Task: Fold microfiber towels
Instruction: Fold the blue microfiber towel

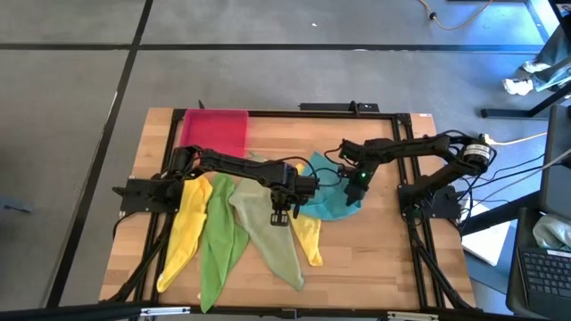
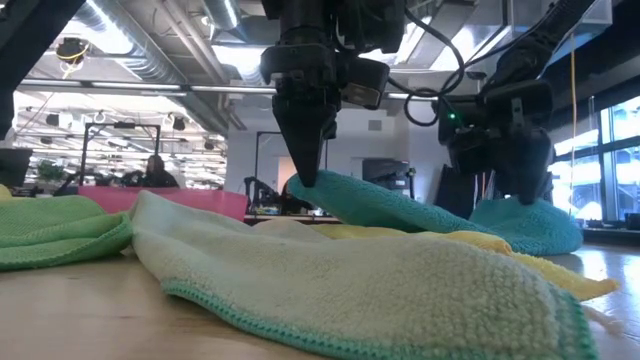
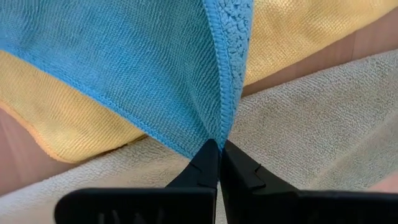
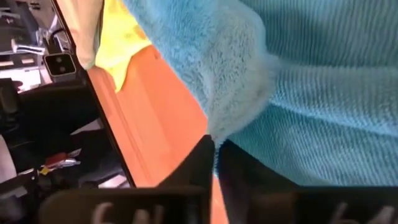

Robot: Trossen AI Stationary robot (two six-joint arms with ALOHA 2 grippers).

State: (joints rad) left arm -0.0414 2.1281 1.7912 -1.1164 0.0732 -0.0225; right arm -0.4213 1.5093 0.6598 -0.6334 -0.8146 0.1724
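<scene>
Near the middle of the wooden table (image 1: 375, 241), the soft teal microfiber towel (image 1: 335, 201) is pinched at both ends: the left gripper (image 1: 280, 217) clamps its corner, and the right gripper (image 1: 354, 190) is pressed together on its opposite edge.

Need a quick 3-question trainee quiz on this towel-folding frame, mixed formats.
1. True or false: both grippers are shut on the teal microfiber towel.
2. Which cloth lies directly under the left gripper? A) bright green towel B) pale olive-green towel C) pink-red tray
3. Fill in: the right gripper pinches the teal towel at its ___ side in the overhead view.

Key: 1 true. 2 B, the pale olive-green towel. 3 right.
</scene>
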